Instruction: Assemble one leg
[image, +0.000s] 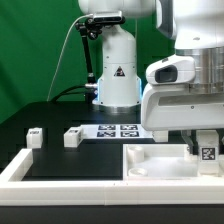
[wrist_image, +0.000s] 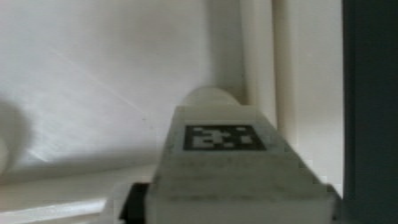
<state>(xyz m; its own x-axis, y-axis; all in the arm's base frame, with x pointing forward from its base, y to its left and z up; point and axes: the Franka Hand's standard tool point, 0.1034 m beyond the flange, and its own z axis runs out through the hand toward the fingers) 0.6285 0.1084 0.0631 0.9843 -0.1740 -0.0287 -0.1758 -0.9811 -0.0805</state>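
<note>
Claw (image: 205, 146) at the exterior view's lower right grips the tagged leg (image: 207, 152) just above the white tray part (image: 150, 160); wrist view shows the leg (wrist_image: 222, 150) clamped, filling centre frame against the tray's wall (wrist_image: 107, 80).
</note>
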